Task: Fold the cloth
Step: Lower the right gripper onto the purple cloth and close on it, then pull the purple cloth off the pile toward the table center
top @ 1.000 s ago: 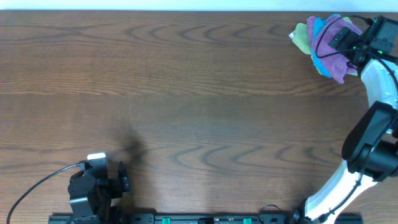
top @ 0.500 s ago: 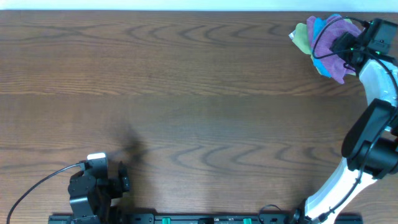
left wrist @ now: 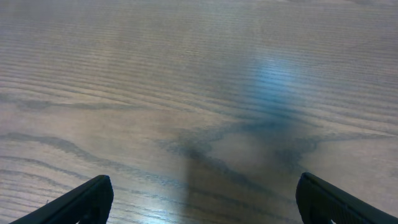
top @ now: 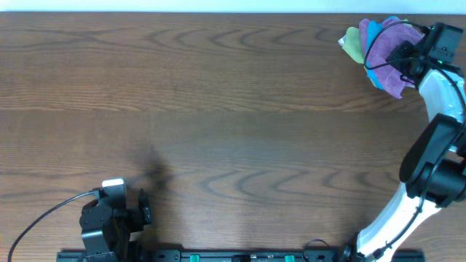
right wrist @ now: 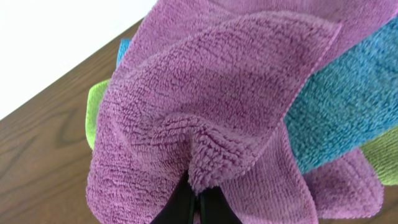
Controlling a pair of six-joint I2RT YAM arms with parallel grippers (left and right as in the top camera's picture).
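Above wooden table (top: 218,109), right pincer (right wrist: 198,208) clamps a purple cloth (right wrist: 205,124) fold.

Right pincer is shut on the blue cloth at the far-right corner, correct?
No. The right pincer is shut on the purple cloth, not the blue cloth, at the far-right corner; the right wrist view shows the purple fold pinched.

Wooden table (left wrist: 124,74) across the whole frame, grain running left to right. Left gripper (left wrist: 199,202) spread wide, black fingertips (left wrist: 81,200) poking in at the lower left and lower right corners, wood showing between them. Bluish glare (left wrist: 277,81) right of centre in the upper half. Dark shadow (left wrist: 211,180) at lower middle.
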